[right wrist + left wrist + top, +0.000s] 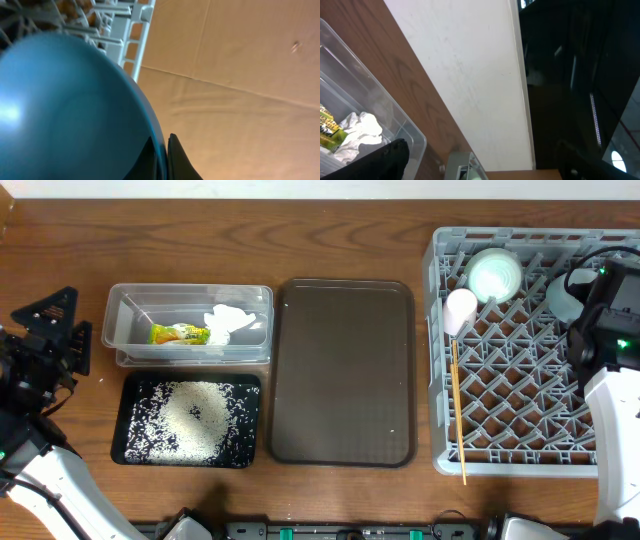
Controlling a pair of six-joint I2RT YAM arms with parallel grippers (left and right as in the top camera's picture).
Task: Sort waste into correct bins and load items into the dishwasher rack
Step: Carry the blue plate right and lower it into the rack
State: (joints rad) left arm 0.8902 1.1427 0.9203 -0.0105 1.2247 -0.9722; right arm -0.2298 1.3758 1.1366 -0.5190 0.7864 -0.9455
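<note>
The grey dishwasher rack (436, 360) stands at the right, holding a pale mint bowl (495, 275), a small pink cup (461, 310) and wooden chopsticks (457, 405). At its far right corner my right gripper (165, 150) is shut on the rim of the light blue bowl (65, 110), which shows partly under the arm (562, 298). The clear tub (190, 320) holds the white napkin (228, 323) and the yellow-green wrapper (180, 334). Rice (195, 415) lies in the black tray (250, 385). My left gripper (45, 340) hangs open at the table's left edge, holding nothing.
A large dark brown serving tray (345, 370) lies between the bins and the rack. In the left wrist view the clear tub's corner (370, 100) and the napkin (360, 132) sit to the left, with a grey fitting (462, 167) low in the middle.
</note>
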